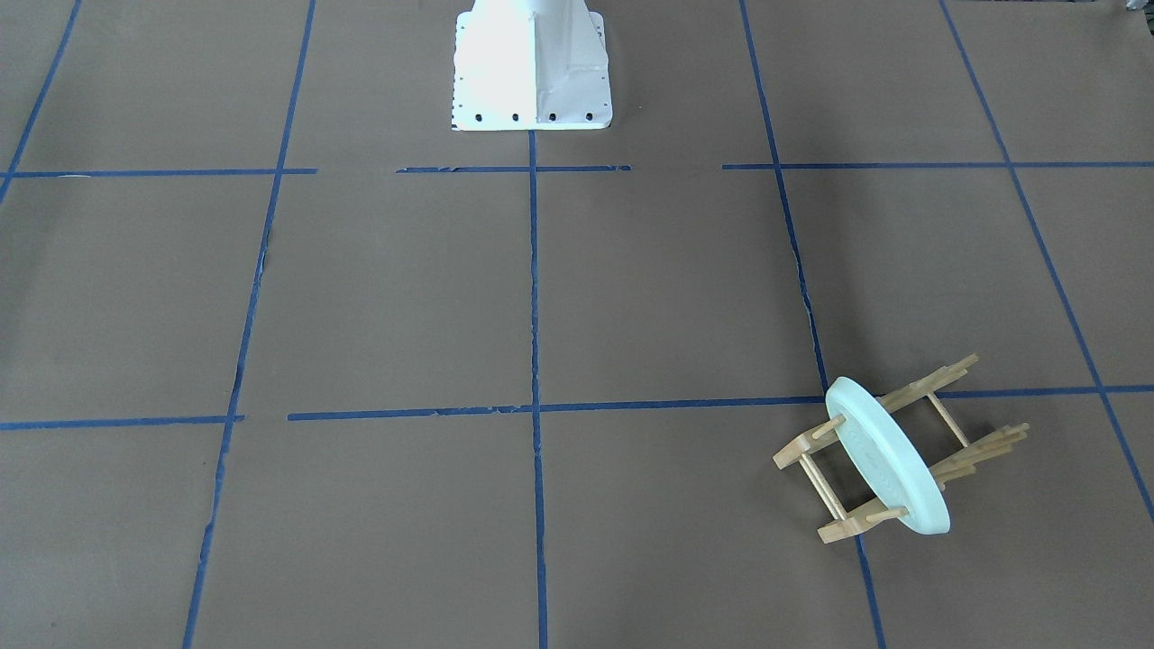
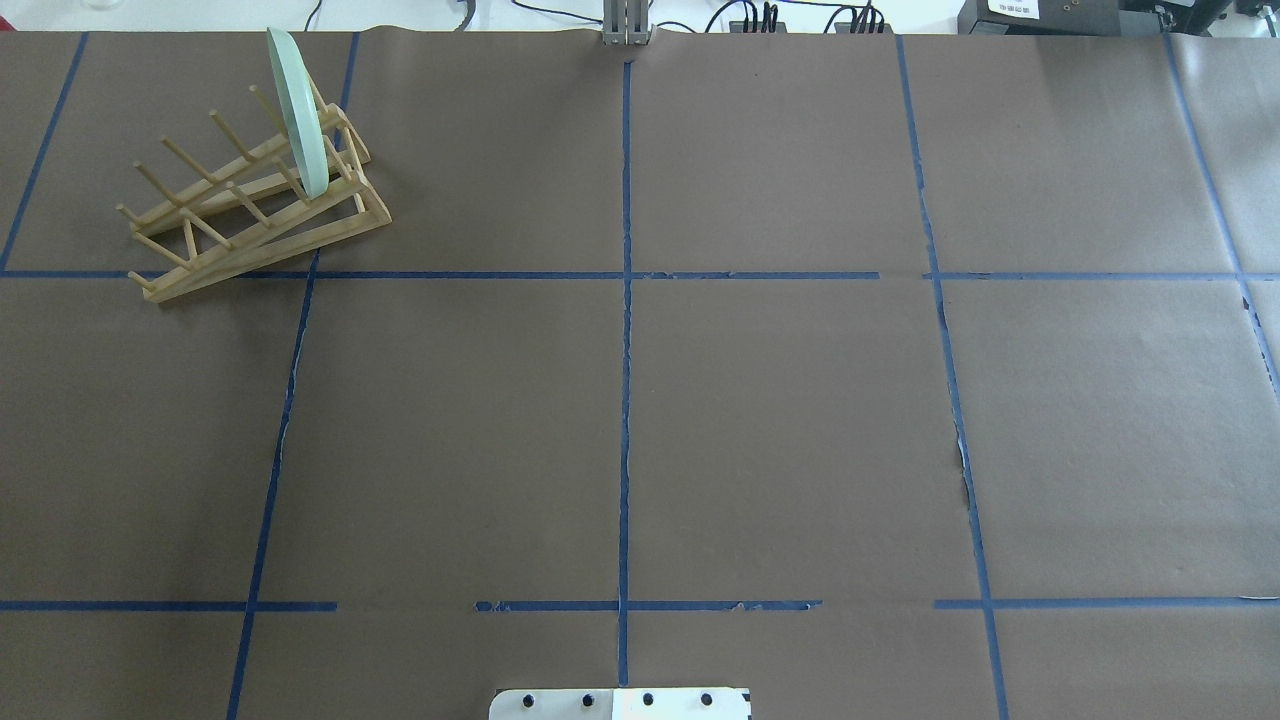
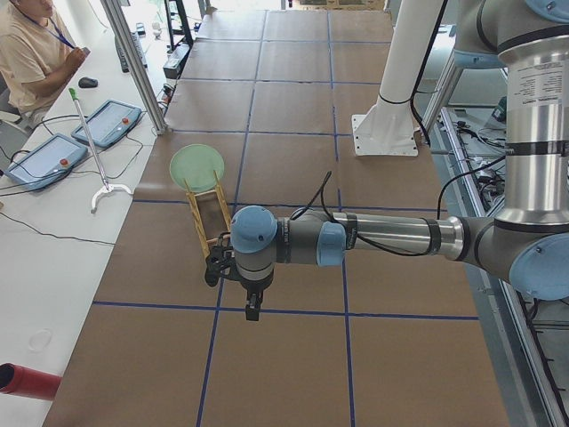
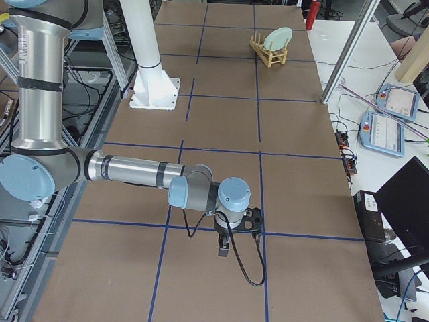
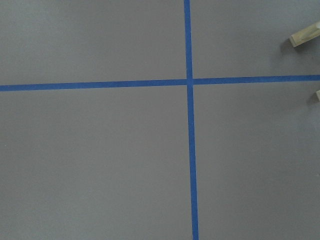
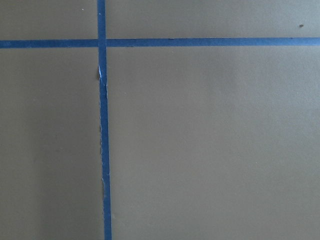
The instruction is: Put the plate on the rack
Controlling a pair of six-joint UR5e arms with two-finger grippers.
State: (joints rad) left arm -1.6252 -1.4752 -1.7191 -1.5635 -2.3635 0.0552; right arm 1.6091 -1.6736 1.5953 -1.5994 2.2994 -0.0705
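The pale mint-green plate (image 2: 300, 110) stands on edge between the pegs of the light wooden rack (image 2: 260, 225) at the table's far left. Both also show in the front-facing view, plate (image 1: 888, 455) and rack (image 1: 978, 451), and in the side views, plate (image 3: 196, 165) (image 4: 277, 39). My left gripper (image 3: 252, 311) hangs over the table near the rack's closer end and touches nothing. My right gripper (image 4: 223, 252) hangs over the table's other end, far from the rack. I cannot tell whether either is open or shut. Neither shows in the overhead or front-facing view.
Brown paper with blue tape grid lines covers the table (image 2: 640, 400). The white robot base (image 1: 532, 68) stands at mid-table edge. Two rack rail ends (image 5: 305, 36) show at the left wrist view's right edge. An operator (image 3: 31, 53) sits beside the table with control pads.
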